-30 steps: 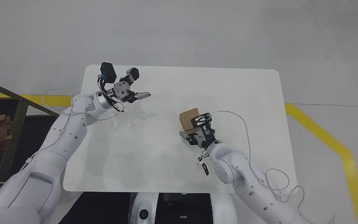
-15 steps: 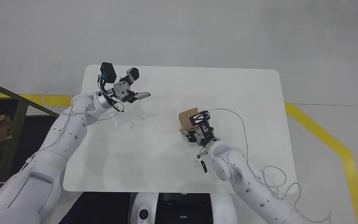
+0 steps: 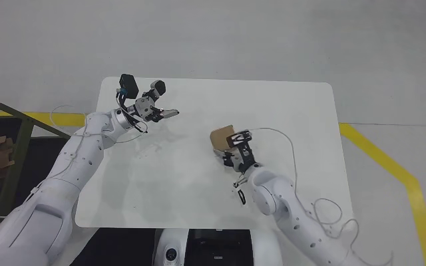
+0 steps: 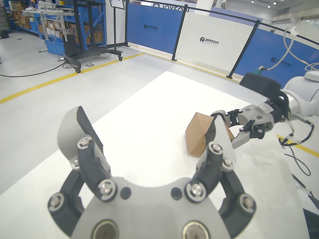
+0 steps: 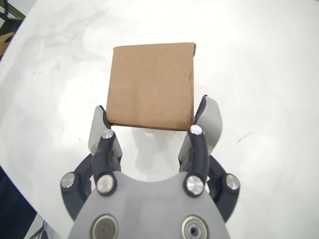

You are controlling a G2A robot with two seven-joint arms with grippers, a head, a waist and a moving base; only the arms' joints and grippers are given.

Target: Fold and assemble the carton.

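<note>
A: Where the white desk [image 3: 166,193] nears its middle, a little to the robot's right, we find the brown carton [image 3: 222,136] sitting on the surface.

B: We agree. From the wrist we see its plain top panel, and the right hand [image 5: 153,106] closed around its near edge, one finger pressed to each side wall.

A: So that hand grips the carton. And the left hand [image 4: 148,116]?

B: We see it well apart from the carton, held over the desk's far left part, its fingers spread wide and pointing past the carton.
</note>
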